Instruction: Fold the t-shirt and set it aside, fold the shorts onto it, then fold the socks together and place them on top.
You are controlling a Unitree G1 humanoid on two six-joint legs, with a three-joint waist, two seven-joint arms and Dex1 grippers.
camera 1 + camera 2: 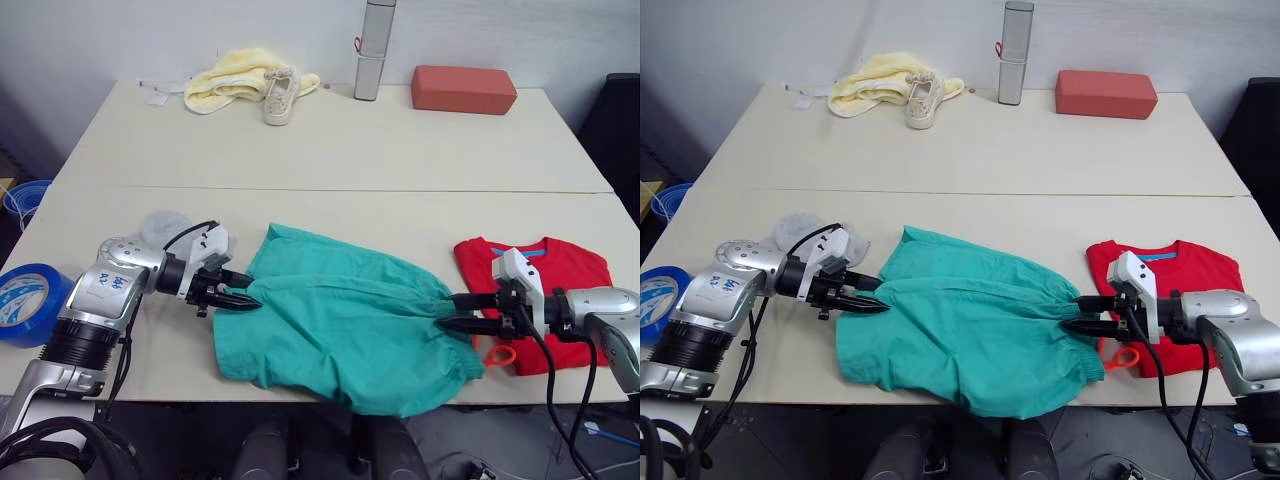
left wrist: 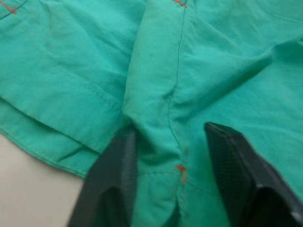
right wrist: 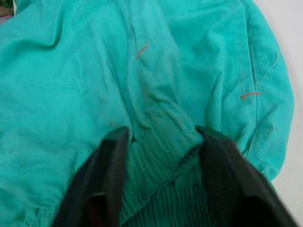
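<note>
Shorts are about to be pinched at both ends on my rig: left gripper is closing on a seam fold, right gripper has bunched waistband between its fingers. They're spread along the table's near edge. Folded t-shirt sits just right, socks behind my left arm. Far back: yellow cloth, shoe, brick block. Wrist views show orange stitches.

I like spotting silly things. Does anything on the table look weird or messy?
A shoe sits on a crumpled yellow cloth at the table's far edge, odd among laundry. The shorts lie rumpled.
</note>
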